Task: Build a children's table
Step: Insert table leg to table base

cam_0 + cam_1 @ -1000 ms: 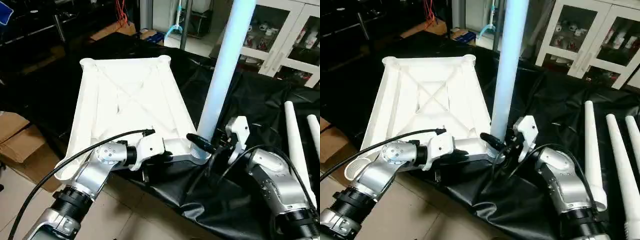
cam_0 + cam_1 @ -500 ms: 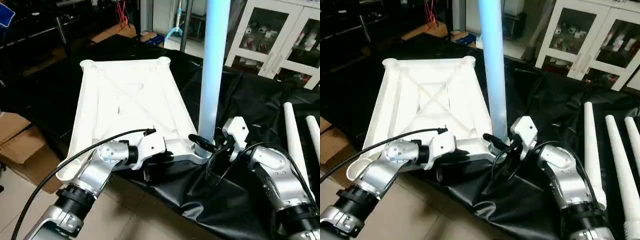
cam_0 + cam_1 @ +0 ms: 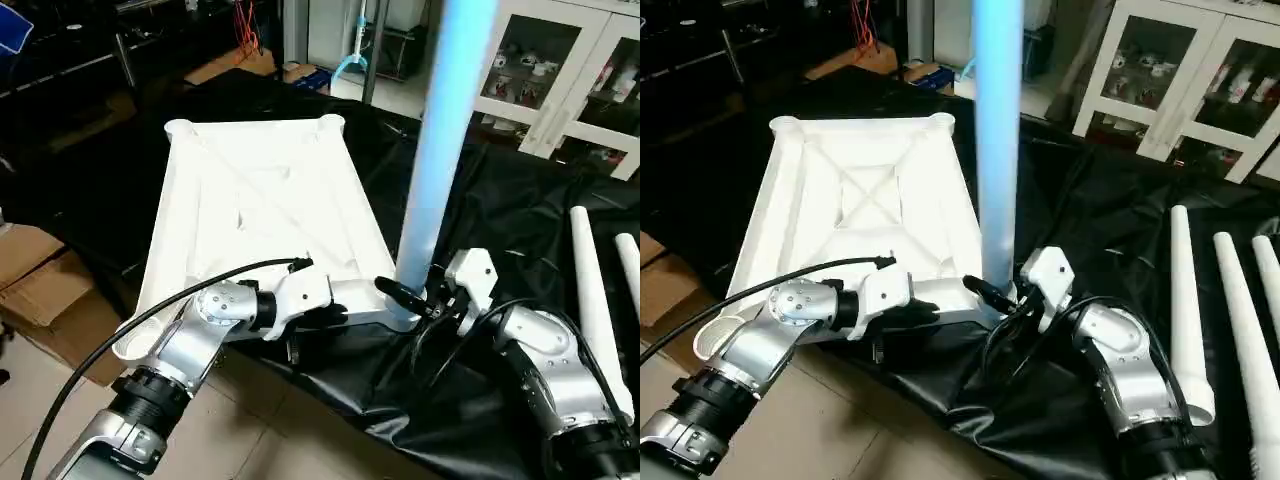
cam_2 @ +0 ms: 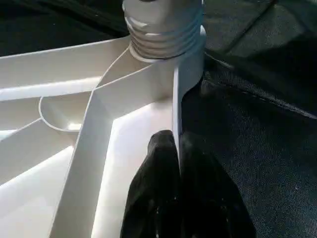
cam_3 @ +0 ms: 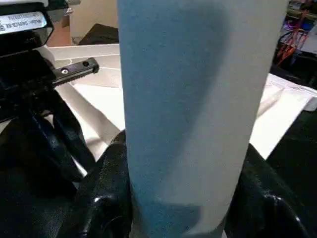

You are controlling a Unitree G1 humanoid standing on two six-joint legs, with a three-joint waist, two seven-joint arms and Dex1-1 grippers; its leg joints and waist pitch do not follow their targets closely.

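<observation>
The table top (image 3: 255, 205) lies underside up on the bench (image 3: 500, 215), left of centre. One leg (image 3: 440, 150) stands upright in the top's near right corner socket (image 4: 166, 37). Spare legs (image 3: 1188, 300) lie on the bench to the right. A cabinet (image 3: 560, 75) stands behind the bench at right; cardboard boxes (image 3: 40, 285) sit on the floor at left.

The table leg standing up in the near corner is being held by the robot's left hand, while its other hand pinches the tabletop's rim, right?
Not quite: the right hand holds the upright leg, as the right wrist view shows with black fingers on either side of it. The left hand is the one pinching the rim of the tabletop, seen in the left wrist view.
</observation>
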